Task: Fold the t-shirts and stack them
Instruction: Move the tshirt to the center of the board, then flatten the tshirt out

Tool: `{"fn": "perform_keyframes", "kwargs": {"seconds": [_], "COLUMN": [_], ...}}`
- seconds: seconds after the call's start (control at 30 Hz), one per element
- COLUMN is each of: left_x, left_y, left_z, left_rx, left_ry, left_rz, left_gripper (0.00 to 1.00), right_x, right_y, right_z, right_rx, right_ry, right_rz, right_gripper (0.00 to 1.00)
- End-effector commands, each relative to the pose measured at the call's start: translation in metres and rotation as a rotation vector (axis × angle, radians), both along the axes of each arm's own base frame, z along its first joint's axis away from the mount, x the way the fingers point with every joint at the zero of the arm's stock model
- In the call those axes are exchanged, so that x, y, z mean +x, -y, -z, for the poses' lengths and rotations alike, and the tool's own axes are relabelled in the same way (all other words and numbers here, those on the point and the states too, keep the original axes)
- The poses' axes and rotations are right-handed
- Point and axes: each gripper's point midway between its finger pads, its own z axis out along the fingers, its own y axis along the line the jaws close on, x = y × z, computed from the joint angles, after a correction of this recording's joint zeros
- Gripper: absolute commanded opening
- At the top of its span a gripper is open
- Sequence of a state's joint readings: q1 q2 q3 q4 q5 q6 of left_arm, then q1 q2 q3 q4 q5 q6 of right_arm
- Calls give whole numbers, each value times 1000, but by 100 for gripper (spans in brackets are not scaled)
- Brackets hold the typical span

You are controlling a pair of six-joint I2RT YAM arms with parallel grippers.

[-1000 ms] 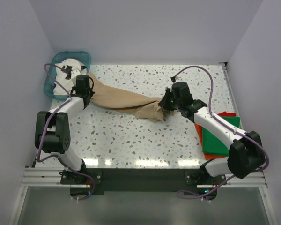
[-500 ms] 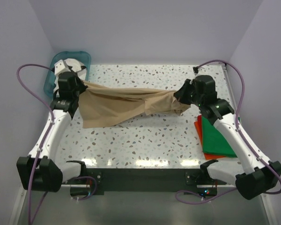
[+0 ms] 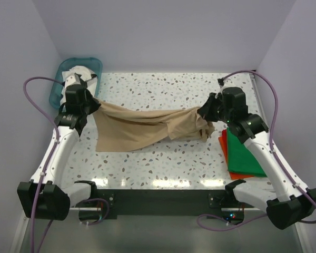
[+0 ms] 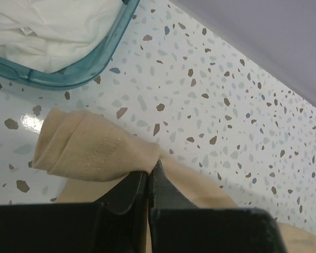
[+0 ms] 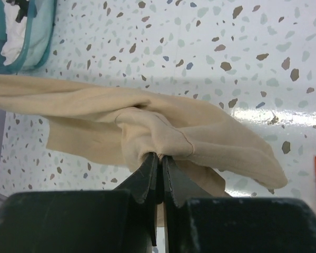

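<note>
A tan t-shirt hangs stretched between both arms above the speckled table. My left gripper is shut on its left end, near the basket. My right gripper is shut on a bunched fold at its right end. The cloth sags in the middle and its lower edge drapes toward the table. A folded green t-shirt lies on a red-orange one at the right edge. A white t-shirt with black print lies in the basket.
The teal plastic basket stands at the back left corner, its rim close to the left gripper. Walls close the table in at the back and on both sides. Purple cables loop out from both arms.
Both arms rose with the tan shirt, lifting it higher above the table. In the last half second it sank a little lower and toward the near side.
</note>
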State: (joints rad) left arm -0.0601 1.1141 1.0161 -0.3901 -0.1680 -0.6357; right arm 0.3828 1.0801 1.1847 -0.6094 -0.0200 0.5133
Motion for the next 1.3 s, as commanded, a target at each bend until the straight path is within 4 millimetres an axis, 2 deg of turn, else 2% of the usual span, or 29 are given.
{"fn": "perform_keyframes", "kwargs": {"seconds": [0.0,0.07,0.1,0.13,0.17,0.2,0.23,0.27,0.3,0.33,0.37,0.43,0.47,0.5,0.57,0.6,0.63,0.67,0.7,0.73,0.83,0.9,0.97,1.27], "left_x": [29,42,54,60,67,76,84,91,93,93,91,75,56,44,22,-1,-11,-32,-42,-51,-82,-99,-109,-119], "left_y": [18,28,30,33,34,39,42,43,44,42,40,30,24,14,9,3,2,-1,-6,-6,-12,-14,-15,-22], "left_z": [11,25,40,47,54,51,68,66,71,69,68,65,81,72,81,95,101,125,122,128,154,168,181,211], "left_rx": [-49,-72,-76,-82,-80,-93,-94,-91,-93,-86,-82,-64,-52,-42,-52,-62,-67,-66,-70,-75,-90,-106,-115,-116], "left_ry": [-38,-57,-94,-111,-122,-113,-156,-152,-165,-164,-164,-159,-211,-187,-194,-212,-216,-271,-252,-259,-292,-314,-336,-408], "left_rz": [73,116,127,137,140,168,184,190,192,185,175,124,96,31,-6,-52,-62,-80,-116,-124,-177,-210,-226,-312], "left_gripper": [0,0,0,0,0,0,7,15,32,40,46,57,61,65,66,66,66,66,66,66,64,63,63,61], "right_x": [9,16,20,24,28,30,32,38,41,45,44,43,40,38,29,24,16,13,11,5,1,3,6,12], "right_y": [-6,-7,-6,-8,-8,-8,-10,-9,-8,-7,-7,-4,-2,0,5,4,5,6,8,9,9,6,9,13], "right_z": [25,39,44,58,63,68,79,82,88,89,98,102,100,102,113,113,128,134,141,153,171,174,178,184], "right_rx": [-27,-42,-45,-55,-52,-51,-53,-46,-46,-41,-43,-65,-72,-77,-98,-90,-97,-105,-115,-123,-127,-120,-134,-166], "right_ry": [-54,-83,-92,-125,-133,-145,-174,-167,-182,-190,-232,-234,-217,-213,-227,-219,-250,-251,-261,-285,-311,-309,-315,-327], "right_rz": [-34,-26,-20,-22,-15,-16,-21,-10,-6,-6,-18,-22,-25,-19,-18,-32,-36,-35,-30,-32,-31,-35,-25,-5], "right_gripper": [8,13,19,22,26,30,33,36,38,39,40,48,51,57,59,59,59,58,58,58,56,55,55,54]}}
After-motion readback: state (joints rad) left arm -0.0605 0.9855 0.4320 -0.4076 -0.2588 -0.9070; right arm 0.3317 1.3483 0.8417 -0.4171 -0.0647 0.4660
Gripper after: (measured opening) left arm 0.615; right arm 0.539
